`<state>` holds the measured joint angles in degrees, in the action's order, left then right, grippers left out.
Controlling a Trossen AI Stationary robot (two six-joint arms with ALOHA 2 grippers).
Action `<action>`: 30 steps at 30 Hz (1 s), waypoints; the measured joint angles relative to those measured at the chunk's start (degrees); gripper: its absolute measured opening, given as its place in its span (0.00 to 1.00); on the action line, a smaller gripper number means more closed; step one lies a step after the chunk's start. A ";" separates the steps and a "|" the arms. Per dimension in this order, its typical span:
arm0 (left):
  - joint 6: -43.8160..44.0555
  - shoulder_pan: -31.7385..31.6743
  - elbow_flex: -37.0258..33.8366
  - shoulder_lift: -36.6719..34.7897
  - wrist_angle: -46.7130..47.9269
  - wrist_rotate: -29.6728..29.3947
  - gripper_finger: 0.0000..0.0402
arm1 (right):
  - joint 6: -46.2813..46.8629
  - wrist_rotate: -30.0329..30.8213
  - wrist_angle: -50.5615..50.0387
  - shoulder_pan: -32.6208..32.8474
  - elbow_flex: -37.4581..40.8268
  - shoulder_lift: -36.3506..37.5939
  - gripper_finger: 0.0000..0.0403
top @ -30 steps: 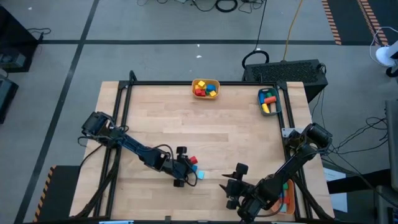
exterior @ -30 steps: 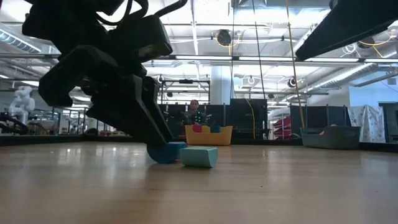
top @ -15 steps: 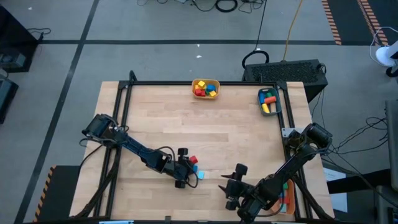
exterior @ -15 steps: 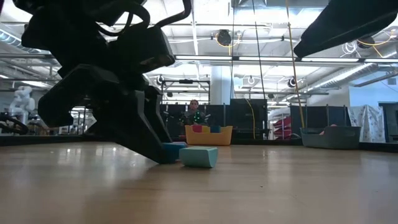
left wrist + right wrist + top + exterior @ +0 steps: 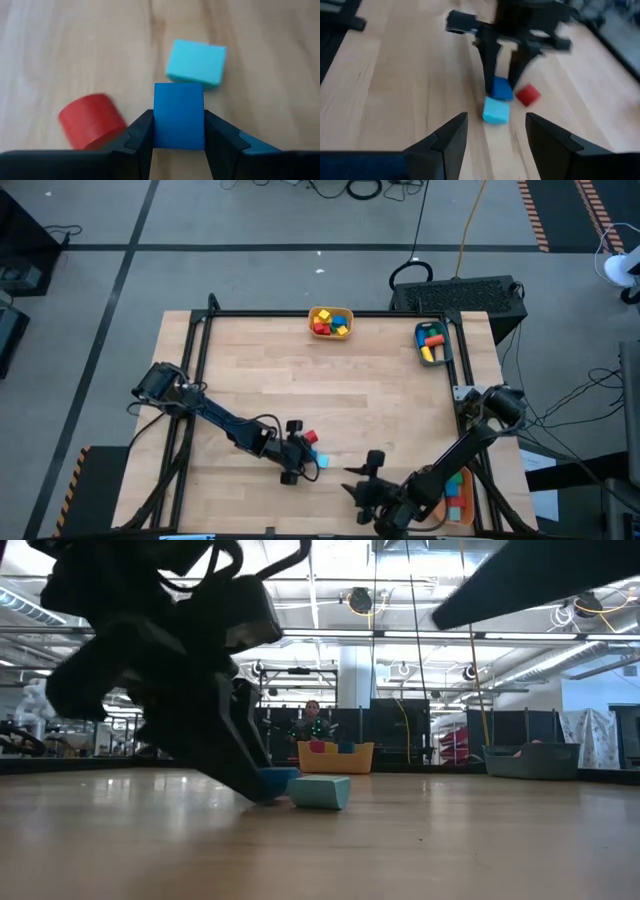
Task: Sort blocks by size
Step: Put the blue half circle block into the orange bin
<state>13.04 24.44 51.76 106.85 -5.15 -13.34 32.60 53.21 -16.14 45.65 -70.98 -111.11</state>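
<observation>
Blocks, loose, near edge of table: three in a tight cluster. Blue block sits between the fingers of the left gripper, both fingers pressed to its sides, the block resting on the wood. Cyan block lies just beyond it, close but apart. Red block, a short cylinder on its side, lies just beside one left finger. Right gripper hangs above the near edge, fingers spread with nothing between them, facing the cluster. Orange bin, at the near right corner, partly hidden by the right arm. Yellow bin, middle of the far edge: red, blue and yellow blocks inside. Teal bin, far right corner: longer blocks in red, green and yellow. Person, in the room beyond the table.
</observation>
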 joint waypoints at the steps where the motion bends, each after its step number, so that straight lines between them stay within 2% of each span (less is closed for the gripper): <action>1: -0.02 -0.07 0.29 -0.03 -0.18 0.76 0.34 | -2.98 0.05 1.89 -0.23 -0.01 -0.66 0.46; 5: -0.31 -0.49 0.98 -0.07 -0.41 3.46 0.34 | -14.30 -0.80 5.94 -1.11 0.00 -2.36 0.46; 14: -3.29 -0.85 3.24 -0.09 -3.31 10.05 0.34 | -33.07 -2.92 10.48 -3.01 0.00 -2.07 0.46; 19: -5.85 -0.84 4.17 -0.12 -7.05 13.50 0.34 | -36.64 -7.92 10.63 -4.06 0.00 -2.07 0.46; 24: -6.14 -0.84 4.23 -0.12 -9.30 13.94 0.34 | -38.93 -8.26 10.78 -4.71 0.00 -2.07 0.46; 30: -6.09 -1.82 4.23 -0.14 -13.28 17.48 0.34 | -45.63 -8.12 10.89 -5.38 0.00 -2.07 0.46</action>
<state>6.95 22.62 55.99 106.72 -18.43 4.14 -13.03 45.08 -5.26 40.27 -70.98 -113.19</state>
